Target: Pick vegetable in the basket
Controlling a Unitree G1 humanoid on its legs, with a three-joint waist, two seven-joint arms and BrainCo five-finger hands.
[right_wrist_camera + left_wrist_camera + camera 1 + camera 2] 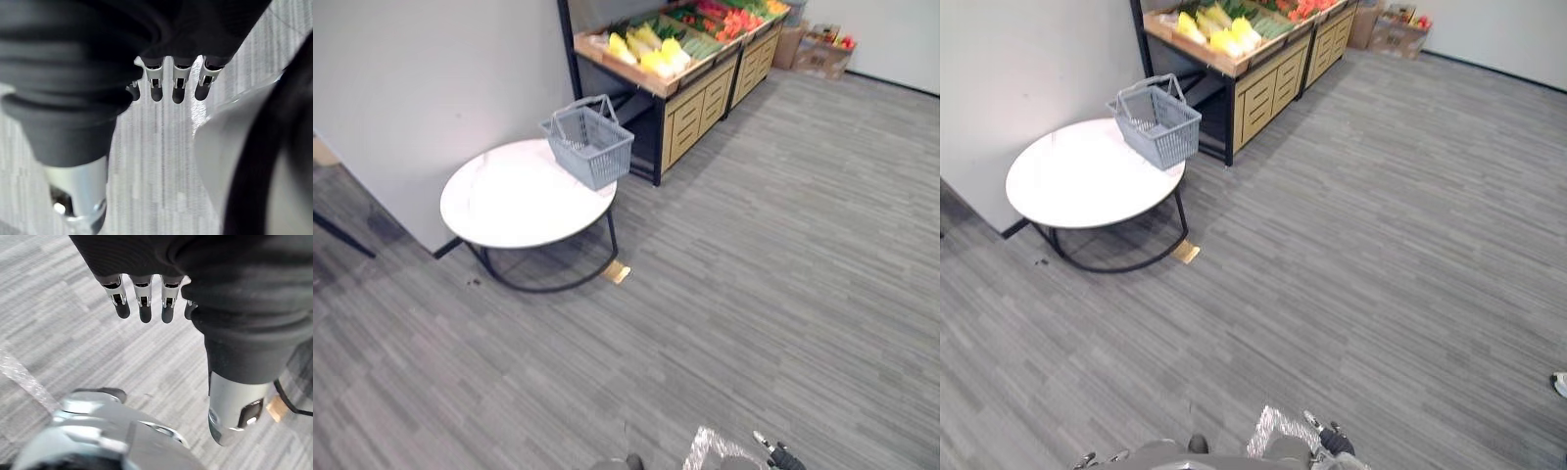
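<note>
A grey basket (590,145) stands at the right edge of a round white desk (509,201), upper left of the frame, near a wooden produce stand (695,98). Yellow vegetables (651,49) lie on that stand at the top of the frame. The left hand (145,303) and right hand (178,83) hang over the grey floor (783,245), fingers loose, holding nothing.

Grey basket (590,147) upright on table (509,201) — vegetables (651,49) on stand (690,108)
</note>
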